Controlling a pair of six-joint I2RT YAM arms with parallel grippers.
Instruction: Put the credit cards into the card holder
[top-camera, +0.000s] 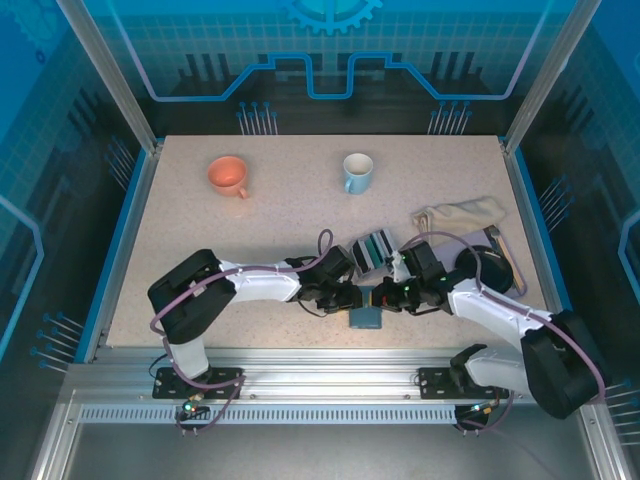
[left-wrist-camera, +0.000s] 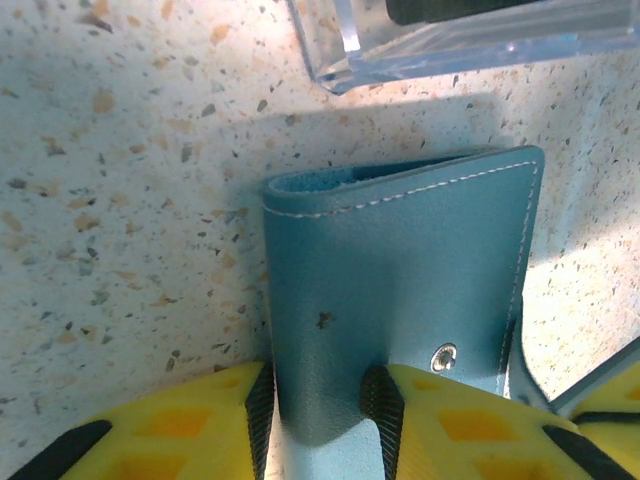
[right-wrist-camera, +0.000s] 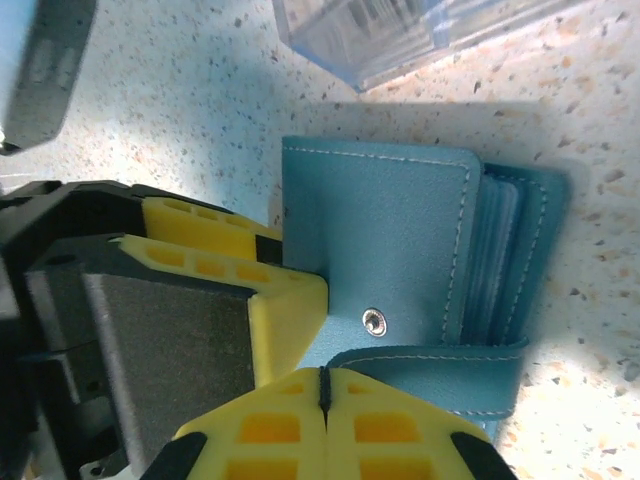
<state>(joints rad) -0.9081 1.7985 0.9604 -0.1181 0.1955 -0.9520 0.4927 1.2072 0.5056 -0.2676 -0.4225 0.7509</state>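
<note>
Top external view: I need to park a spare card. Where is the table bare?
Bare: the left side between the orange cup and the left arm; the strip between it and the pale mug. Crowded: near centre, around the card holder, rack and beige pouch.

Orange cup (top-camera: 228, 175) & blue mug (top-camera: 357, 172) at back, beige cloth (top-camera: 462, 214) rt.

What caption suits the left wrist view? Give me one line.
Left gripper closes on the teal holder on the speckled table, with a clear rack corner beyond.
</note>
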